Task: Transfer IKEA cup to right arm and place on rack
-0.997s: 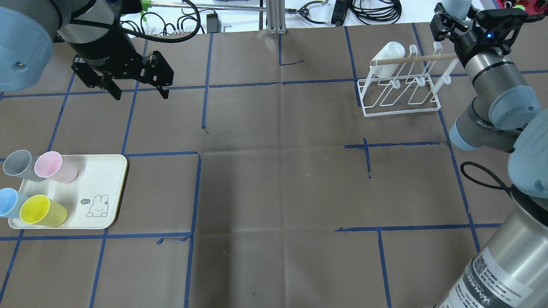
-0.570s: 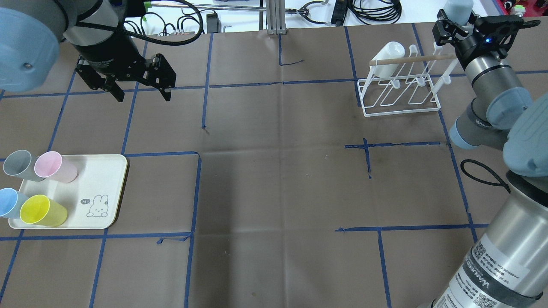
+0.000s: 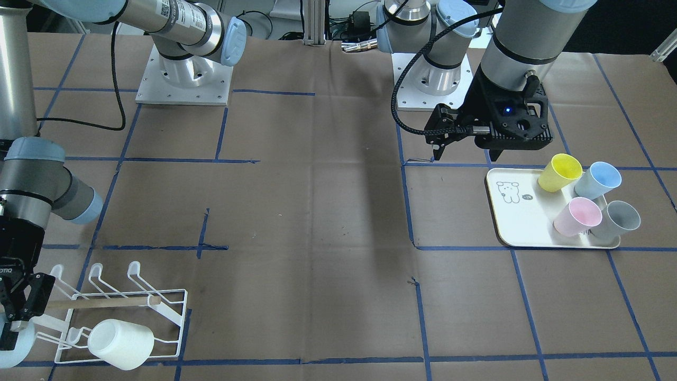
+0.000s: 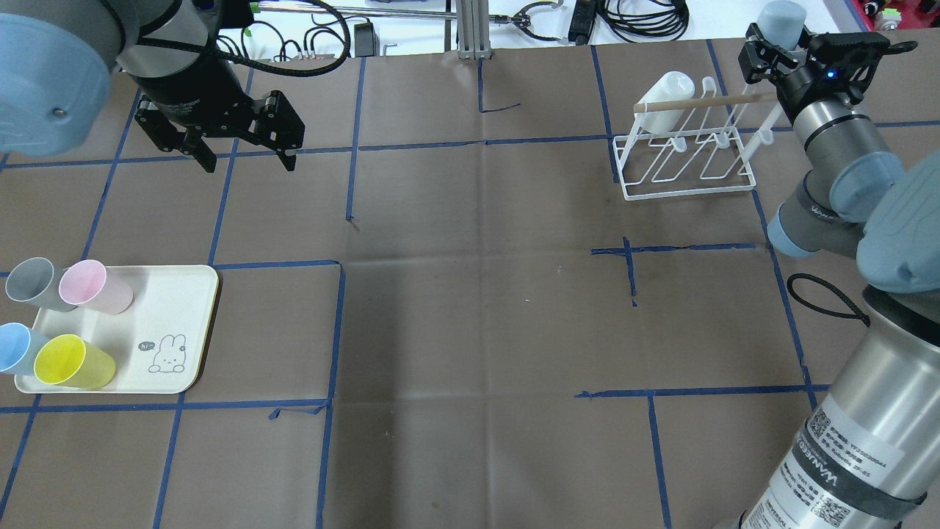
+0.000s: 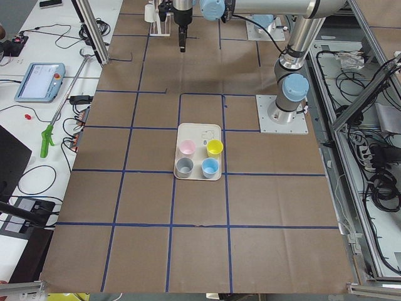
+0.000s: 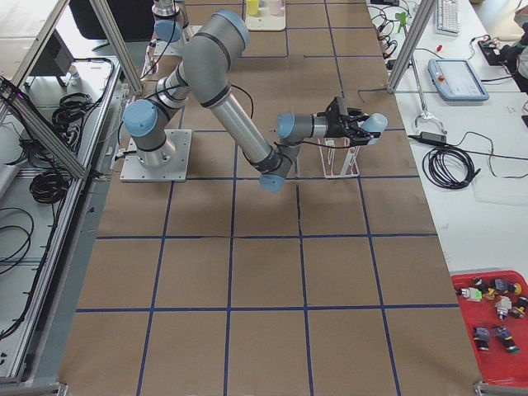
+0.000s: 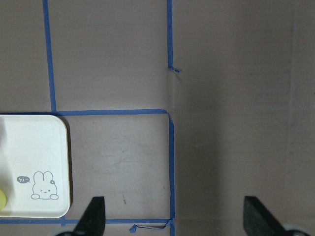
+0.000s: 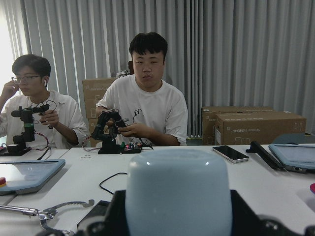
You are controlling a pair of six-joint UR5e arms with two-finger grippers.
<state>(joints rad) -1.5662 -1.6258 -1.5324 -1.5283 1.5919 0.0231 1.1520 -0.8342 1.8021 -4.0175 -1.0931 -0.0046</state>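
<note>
My right gripper (image 4: 772, 53) is shut on a pale-blue cup (image 4: 781, 18) and holds it upside down beyond the far right end of the white wire rack (image 4: 690, 158). The cup fills the lower right wrist view (image 8: 177, 191) and shows at the front-facing view's bottom left (image 3: 11, 343). The rack (image 3: 127, 309) has a wooden dowel (image 4: 705, 103) across it and a white cup (image 4: 664, 92) hung on its left prong. My left gripper (image 4: 248, 163) is open and empty, above bare table behind the tray (image 4: 172, 323).
The cream tray (image 3: 521, 225) holds yellow (image 3: 560, 172), blue (image 3: 597, 180), pink (image 3: 577, 217) and grey (image 3: 616, 219) cups. A black cable loop (image 4: 830, 301) lies by the right arm. Cables and tools lie past the far table edge. Two operators sit there.
The right gripper has shifted slightly with the pale-blue cup, which now shows more fully. The left gripper has stayed in place, still open.
</note>
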